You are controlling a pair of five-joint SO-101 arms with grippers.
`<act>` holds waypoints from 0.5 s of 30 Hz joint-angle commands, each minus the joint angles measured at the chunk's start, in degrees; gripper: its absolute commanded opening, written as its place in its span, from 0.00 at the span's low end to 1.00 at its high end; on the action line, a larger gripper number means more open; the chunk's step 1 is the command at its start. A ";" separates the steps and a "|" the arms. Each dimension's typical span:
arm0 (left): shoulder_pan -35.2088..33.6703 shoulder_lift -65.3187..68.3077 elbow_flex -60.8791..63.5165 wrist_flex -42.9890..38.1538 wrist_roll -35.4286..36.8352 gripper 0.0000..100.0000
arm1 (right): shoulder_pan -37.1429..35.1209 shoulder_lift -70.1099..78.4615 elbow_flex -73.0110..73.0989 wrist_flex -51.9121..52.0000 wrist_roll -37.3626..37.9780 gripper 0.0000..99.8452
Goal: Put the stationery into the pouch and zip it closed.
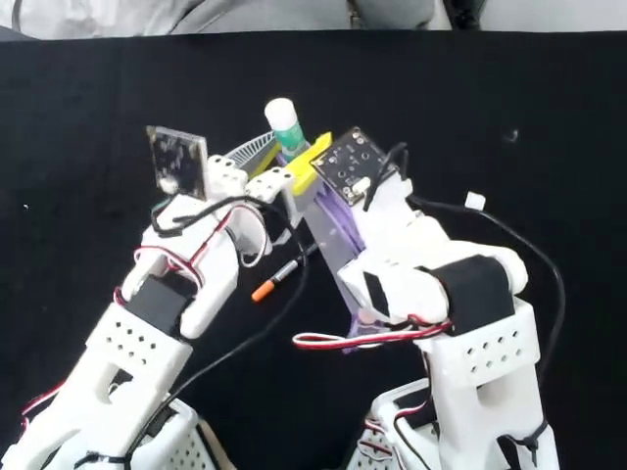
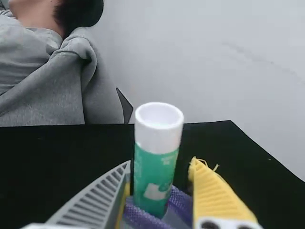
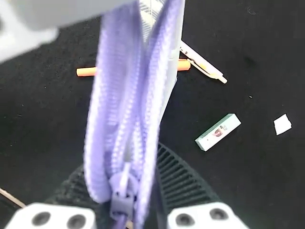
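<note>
**Q:** Where is the pouch at this moment?

**A:** It is raised off the black surface (image 1: 509,117), above its middle. My right fingers (image 3: 178,179) are clenched on the purple pouch (image 3: 128,95) at its zip end. The zip pull (image 3: 120,202) sits right between them. The pouch stretches up from there toward my left fingers, with its zip undone and its mouth parted.

**Q:** And your left?

**A:** My left fingers (image 2: 205,191), one grey and one yellow, are opening around the glue stick (image 2: 156,157), a green tube with a white cap. It stands upright between them, cap up. Its lower end sits inside the purple rim at the pouch's top end. The two sets of fingers are about a pouch's length apart, the left toward the far edge and the right near the surface's middle.

**Q:** What lies on the surface?

**A:** An orange pen (image 1: 277,279) lies near the middle, under the raised pouch and between my two arms. A white pen (image 3: 202,62) lies just beside it, though I cannot tell whether the two touch. A pale green eraser (image 3: 218,132) lies apart from both pens. A small white scrap of paper (image 3: 282,124) lies near the eraser without touching it, on the right-edge side of my right arm. All four are outside the pouch.
</note>
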 commanded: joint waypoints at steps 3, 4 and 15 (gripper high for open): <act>-0.66 -0.53 -5.58 2.90 -0.18 0.20 | -0.44 -0.48 -2.59 0.44 -0.44 0.01; -0.84 -0.62 -5.58 2.90 -0.18 0.20 | -0.44 -0.48 -2.59 0.44 -0.44 0.01; -2.77 -11.08 -4.53 3.08 -0.18 0.20 | -0.44 -0.48 -2.59 0.35 -0.44 0.01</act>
